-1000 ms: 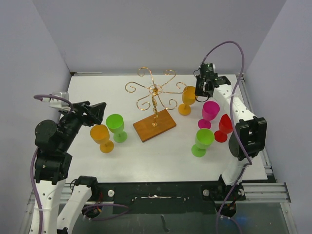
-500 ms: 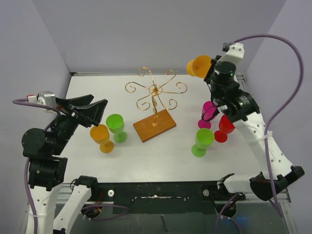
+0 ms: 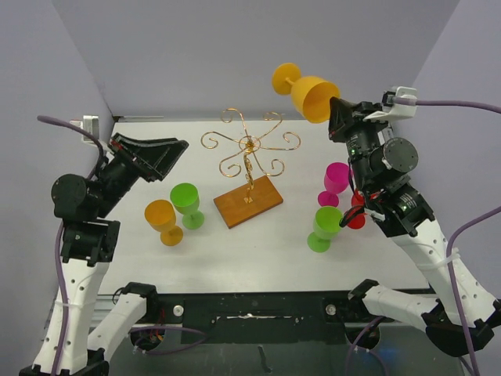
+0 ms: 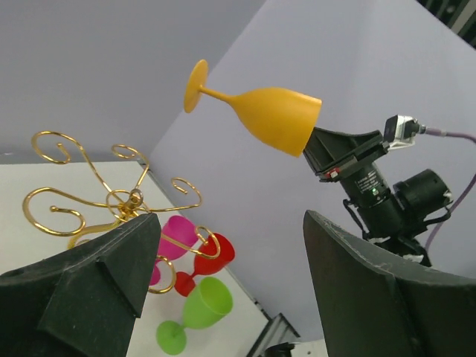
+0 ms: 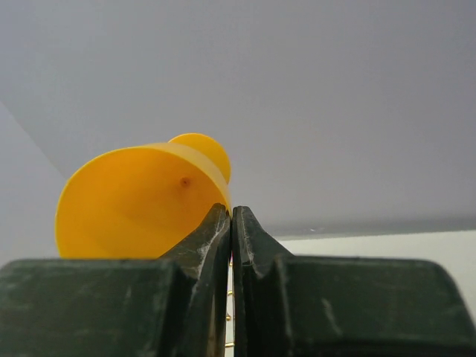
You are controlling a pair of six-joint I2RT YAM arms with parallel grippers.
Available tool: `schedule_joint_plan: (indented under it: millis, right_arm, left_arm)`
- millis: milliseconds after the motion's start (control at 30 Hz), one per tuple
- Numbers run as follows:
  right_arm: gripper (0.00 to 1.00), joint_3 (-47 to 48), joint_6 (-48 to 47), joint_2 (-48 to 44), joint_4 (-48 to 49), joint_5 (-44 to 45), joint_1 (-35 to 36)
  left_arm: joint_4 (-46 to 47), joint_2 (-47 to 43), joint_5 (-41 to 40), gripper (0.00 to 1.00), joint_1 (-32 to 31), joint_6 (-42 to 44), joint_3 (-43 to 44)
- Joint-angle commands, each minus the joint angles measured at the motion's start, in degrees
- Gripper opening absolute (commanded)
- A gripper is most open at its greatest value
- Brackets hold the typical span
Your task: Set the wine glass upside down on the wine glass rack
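Note:
An orange wine glass [image 3: 311, 95] hangs high in the air on its side, foot pointing left, to the upper right of the wine glass rack [image 3: 249, 145]. My right gripper [image 3: 338, 116] is shut on the glass's rim. In the right wrist view the fingers [image 5: 231, 212] pinch the bowl wall of the wine glass [image 5: 134, 201]. The rack is gold wire with curled arms on a brown wooden base [image 3: 248, 200], and nothing hangs on it. My left gripper [image 3: 174, 154] is open and empty, raised at the left. Its wrist view shows the wine glass [image 4: 271, 117] above the rack [image 4: 119, 204].
On the white table stand an orange glass [image 3: 162, 219] and a green glass [image 3: 188, 202] left of the rack. A magenta glass [image 3: 337, 180], a red glass [image 3: 360, 205] and a green glass [image 3: 325, 225] stand on its right, under the right arm. Grey walls enclose the table.
My right arm has lifted the orange glass from the table beside the rack, high up, tipping it onto its side. My left arm has risen a little, gripper still open.

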Motion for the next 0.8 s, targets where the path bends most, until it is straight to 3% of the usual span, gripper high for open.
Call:
schedule_joint_plan:
  millis: [0, 333, 700, 767]
  right_arm:
    - [0.00, -1.49, -0.69, -1.21, 16.54, -8.80, 1.58]
    - [0.00, -5.23, -2.44, 1.89, 33.88, -12.52, 7.46]
    - [0.00, -5.00, -17.82, 10.53, 49.62, -4.81, 21.97]
    - [0.00, -4.60, -19.70, 11.98, 51.28, -4.42, 23.66]
  left_arm:
    - [10.58, 2.78, 3.85, 0.75, -0.17, -11.42, 2.06]
    - [17.44, 8.53, 0.04, 0.68, -0.17, -22.74, 5.09]
    - [22.54, 14.11, -5.79, 0.68, -0.26, -29.14, 7.96]
    - [22.48, 14.61, -6.80, 0.63, -0.34, -30.03, 7.97]
